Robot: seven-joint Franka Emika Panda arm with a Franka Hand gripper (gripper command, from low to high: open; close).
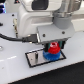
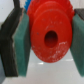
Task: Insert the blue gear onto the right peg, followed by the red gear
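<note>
red gear (image 2: 49,37) | clamped between the gripper (image 1: 52,49) pads, directly above the blue gear (image 1: 51,55) on the plate (image 1: 31,58) | step: second insertion | next: align hole over right peg, which is hidden, then lower

Count: 1 red gear (image 1: 53,48), 1 blue gear (image 1: 51,55) under it, 1 black-bordered plate (image 1: 34,57), 1 gripper (image 1: 52,46) on 1 arm (image 1: 45,17). Pegs: 1 countable, left of the blue gear; the other probably hidden behind the gears.
</note>
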